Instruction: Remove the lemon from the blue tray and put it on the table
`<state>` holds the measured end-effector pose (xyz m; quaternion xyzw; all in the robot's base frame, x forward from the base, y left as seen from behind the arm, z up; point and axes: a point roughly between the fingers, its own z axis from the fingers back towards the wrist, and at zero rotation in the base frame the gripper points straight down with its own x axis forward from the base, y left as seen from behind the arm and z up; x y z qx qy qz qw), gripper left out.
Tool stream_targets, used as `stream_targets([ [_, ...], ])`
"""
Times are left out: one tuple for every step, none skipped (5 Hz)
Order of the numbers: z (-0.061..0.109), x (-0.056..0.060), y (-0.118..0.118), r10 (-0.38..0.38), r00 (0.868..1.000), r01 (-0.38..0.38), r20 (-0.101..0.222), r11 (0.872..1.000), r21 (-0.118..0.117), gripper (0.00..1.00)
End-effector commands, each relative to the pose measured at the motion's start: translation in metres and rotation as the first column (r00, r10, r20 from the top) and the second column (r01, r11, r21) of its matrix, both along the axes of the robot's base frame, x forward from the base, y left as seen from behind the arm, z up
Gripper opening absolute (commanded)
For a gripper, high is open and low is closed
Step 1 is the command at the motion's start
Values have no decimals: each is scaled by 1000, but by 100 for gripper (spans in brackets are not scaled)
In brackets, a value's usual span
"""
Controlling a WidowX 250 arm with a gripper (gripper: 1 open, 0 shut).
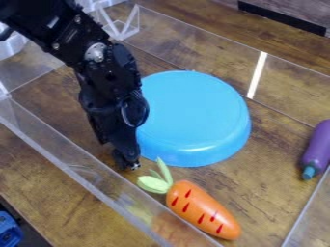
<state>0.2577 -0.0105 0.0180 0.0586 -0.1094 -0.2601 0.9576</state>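
Note:
The blue tray lies upside down on the dark wood-grain table, and its inside is hidden. The lemon does not show anywhere in this view. My black arm reaches down from the upper left, with the gripper low over the table at the tray's front-left rim. The fingertips are dark and small against the wood. Whether they are open or shut, or hold anything, cannot be made out.
An orange toy carrot with green leaves lies just in front of the tray, close to the gripper. A purple eggplant sits at the right edge. Clear acrylic walls border the table on the left and front.

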Motion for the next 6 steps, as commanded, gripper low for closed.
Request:
stream_targets([
  [5,9,10,-54,999,54,7,999,-5,100],
  [7,17,-1,-51,999,51,3,999,-12,100],
  [10,24,10,-61,998,61,19,998,-13,100],
  [9,36,18,-76,996,76,36,997,-14,100],
  [8,47,26,-90,994,91,57,996,-12,100],
  [7,52,32,-152,986,153,73,988,-9,100],
])
